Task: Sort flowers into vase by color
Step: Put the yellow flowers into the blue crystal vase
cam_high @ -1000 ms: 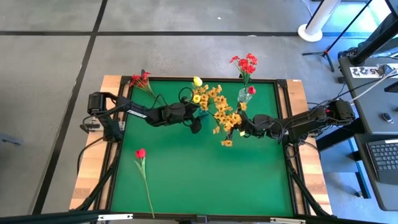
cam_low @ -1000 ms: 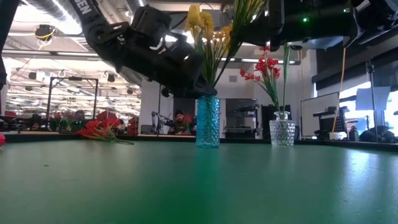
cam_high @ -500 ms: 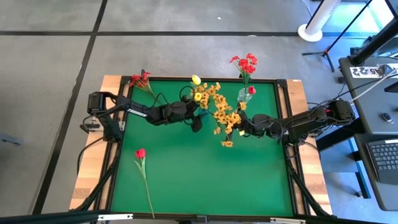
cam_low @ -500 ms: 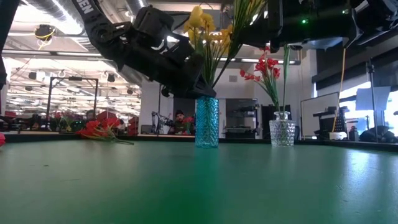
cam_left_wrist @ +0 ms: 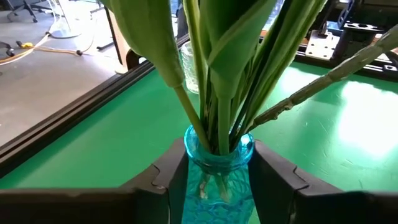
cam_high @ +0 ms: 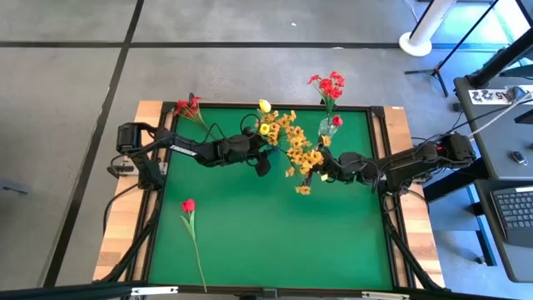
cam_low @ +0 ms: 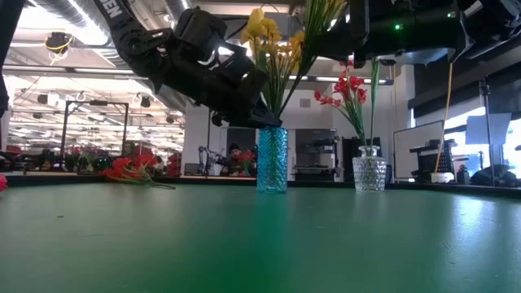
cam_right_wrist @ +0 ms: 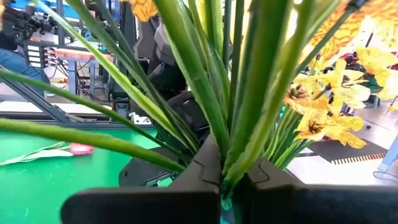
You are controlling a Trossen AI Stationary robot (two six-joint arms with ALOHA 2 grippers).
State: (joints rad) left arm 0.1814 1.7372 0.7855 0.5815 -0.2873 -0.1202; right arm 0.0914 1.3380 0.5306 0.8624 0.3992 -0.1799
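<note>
Fingers [cam_left_wrist: 273, 177] of left hand [cam_left_wrist: 217, 180] part-open, flanking blue vase [cam_left_wrist: 219, 163] near bench [cam_high: 275, 225] back edge. Right hand [cam_right_wrist: 233, 180] clamped on yellow flower stems [cam_right_wrist: 249, 124] above vase.

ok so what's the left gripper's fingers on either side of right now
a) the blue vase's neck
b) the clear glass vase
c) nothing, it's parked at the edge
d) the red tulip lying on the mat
a: in the left wrist view the left gripper has one dark finger on each side of the blue vase, just below its rim, with green stems rising out of it.
</note>
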